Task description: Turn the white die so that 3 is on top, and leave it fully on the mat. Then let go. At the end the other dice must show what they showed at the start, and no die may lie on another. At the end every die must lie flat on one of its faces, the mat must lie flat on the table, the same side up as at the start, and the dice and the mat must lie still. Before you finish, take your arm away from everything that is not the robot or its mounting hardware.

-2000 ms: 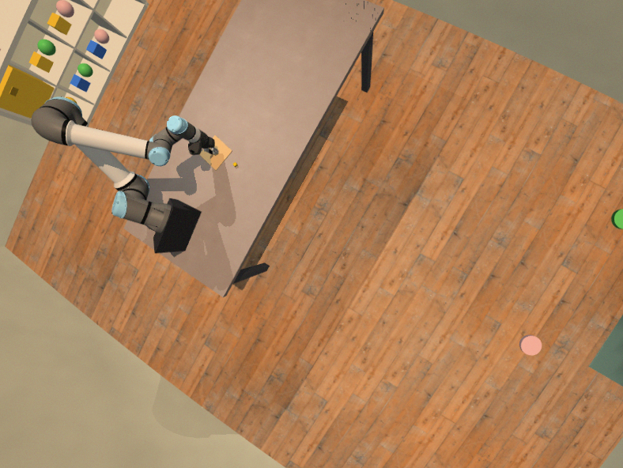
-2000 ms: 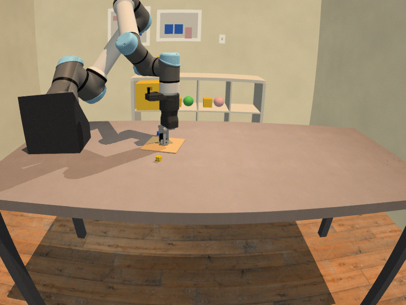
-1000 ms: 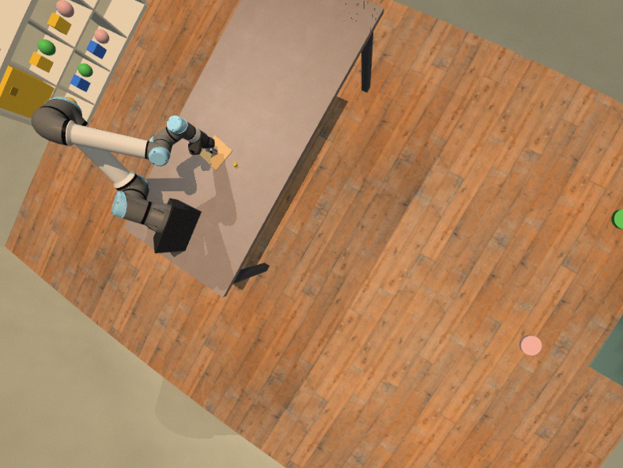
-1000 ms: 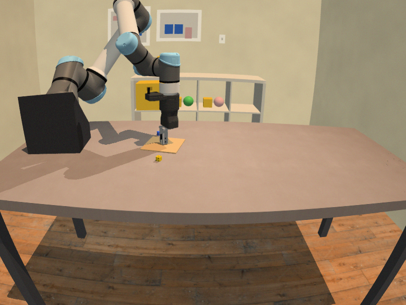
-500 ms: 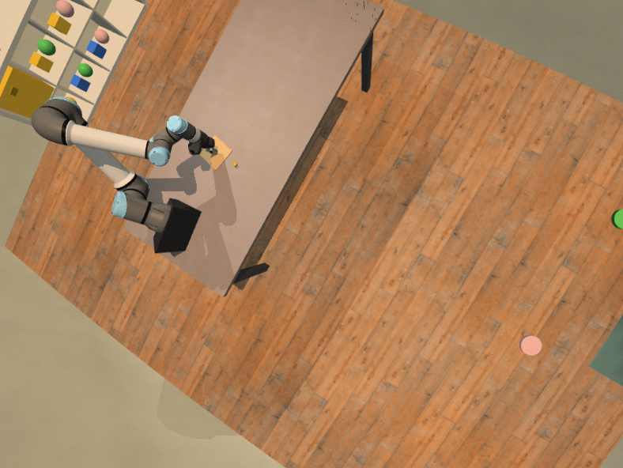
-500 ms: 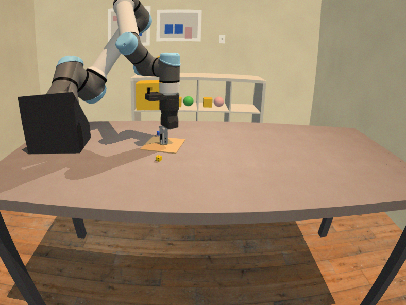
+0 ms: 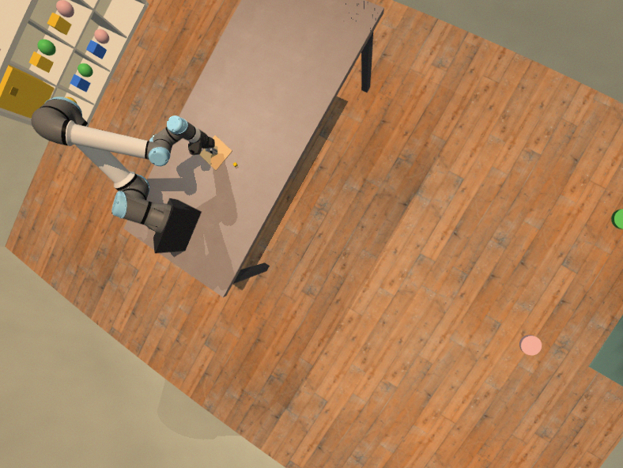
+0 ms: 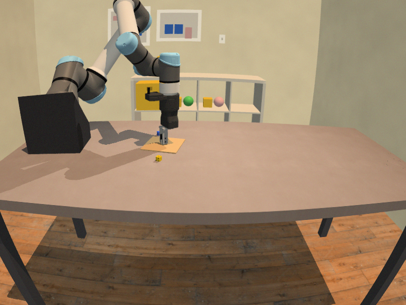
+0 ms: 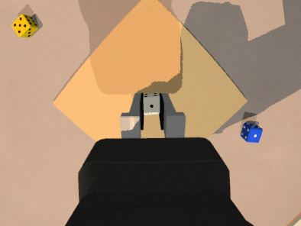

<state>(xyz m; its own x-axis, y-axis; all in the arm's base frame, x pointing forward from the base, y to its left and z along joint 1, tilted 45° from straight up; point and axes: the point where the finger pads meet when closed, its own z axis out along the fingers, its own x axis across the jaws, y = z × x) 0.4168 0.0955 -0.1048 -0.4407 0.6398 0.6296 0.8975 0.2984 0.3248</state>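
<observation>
The white die (image 9: 150, 104) sits between my gripper's (image 9: 151, 115) fingers over the orange mat (image 9: 150, 72), and the face towards the wrist camera shows one pip. The gripper is shut on the die, low over the mat. In the exterior view the gripper (image 8: 163, 139) points straight down at the mat (image 8: 163, 145). In the top view the gripper (image 7: 209, 149) stands over the mat (image 7: 220, 152); the die is hidden there.
A yellow die (image 9: 24, 24) lies on the table off the mat, also seen in the exterior view (image 8: 158, 158) and the top view (image 7: 235, 164). A blue die (image 9: 251, 132) lies just off the mat's other side. The black robot base (image 8: 52, 122) stands at the table's left.
</observation>
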